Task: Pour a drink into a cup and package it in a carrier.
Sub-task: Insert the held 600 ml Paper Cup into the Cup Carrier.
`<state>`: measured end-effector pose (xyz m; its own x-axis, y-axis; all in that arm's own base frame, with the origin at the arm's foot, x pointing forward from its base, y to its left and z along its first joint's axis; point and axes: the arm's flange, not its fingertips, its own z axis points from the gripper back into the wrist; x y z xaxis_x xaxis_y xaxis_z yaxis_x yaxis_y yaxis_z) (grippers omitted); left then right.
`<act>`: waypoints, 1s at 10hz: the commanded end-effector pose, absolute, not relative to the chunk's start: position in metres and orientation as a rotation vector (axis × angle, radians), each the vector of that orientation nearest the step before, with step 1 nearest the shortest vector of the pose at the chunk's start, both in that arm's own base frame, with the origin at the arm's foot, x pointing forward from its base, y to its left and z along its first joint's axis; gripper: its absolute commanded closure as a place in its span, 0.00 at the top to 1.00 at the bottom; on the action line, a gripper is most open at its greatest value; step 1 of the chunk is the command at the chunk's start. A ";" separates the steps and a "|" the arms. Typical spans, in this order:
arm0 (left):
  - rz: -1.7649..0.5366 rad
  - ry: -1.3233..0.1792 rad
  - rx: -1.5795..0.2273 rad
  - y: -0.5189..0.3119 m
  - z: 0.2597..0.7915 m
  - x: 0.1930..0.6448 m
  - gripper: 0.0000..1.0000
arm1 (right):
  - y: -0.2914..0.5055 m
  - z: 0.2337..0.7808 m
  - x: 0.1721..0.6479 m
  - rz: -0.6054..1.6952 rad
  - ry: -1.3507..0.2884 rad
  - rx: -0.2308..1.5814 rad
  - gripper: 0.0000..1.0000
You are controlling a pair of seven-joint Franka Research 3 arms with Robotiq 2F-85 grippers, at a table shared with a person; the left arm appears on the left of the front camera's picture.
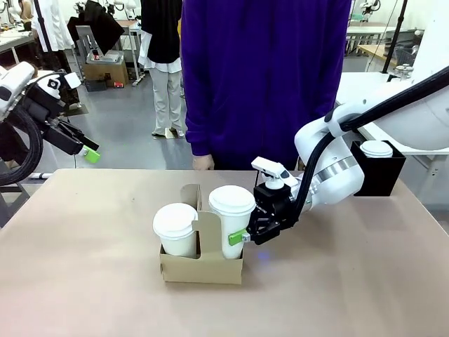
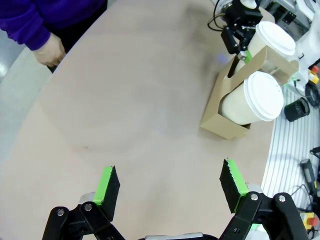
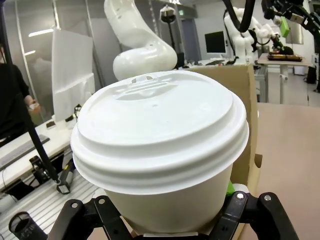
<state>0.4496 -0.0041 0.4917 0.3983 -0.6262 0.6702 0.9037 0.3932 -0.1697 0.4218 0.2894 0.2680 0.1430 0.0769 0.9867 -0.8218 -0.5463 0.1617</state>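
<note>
Tall lidded cup (image 1: 231,221) sinks into the cardboard carrier (image 1: 202,265), clamped by the right pincer (image 1: 242,237).
The cup is plain white paper with a domed white lid; another lidded cup (image 1: 175,229) fills the neighbouring slot beside the upright handle. The carrier rests mid-way on the tan surface (image 1: 91,281). The left pincer (image 2: 170,186) hangs up high, fingers apart. A person in purple (image 1: 263,77) stands at the far edge, workshop benches behind.

Left hand (image 2: 170,187) agape, right hand (image 1: 247,237) clamped
</note>
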 end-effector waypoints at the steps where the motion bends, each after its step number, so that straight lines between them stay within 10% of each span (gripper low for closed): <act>1: -1.026 -0.555 -0.560 -0.005 0.493 0.450 1.00 | 0.296 0.260 0.423 1.587 -0.730 1.631 0.80; 6: -1.026 -0.555 -0.560 -0.005 0.493 0.450 1.00 | 0.302 0.248 0.428 1.613 -0.713 1.608 0.80; 7: -1.026 -0.555 -0.560 -0.005 0.493 0.450 1.00 | 0.301 0.248 0.429 1.633 -0.710 1.584 1.00; 10: -1.026 -0.555 -0.560 -0.005 0.493 0.450 1.00 | 0.298 0.252 0.429 1.668 -0.696 1.545 1.00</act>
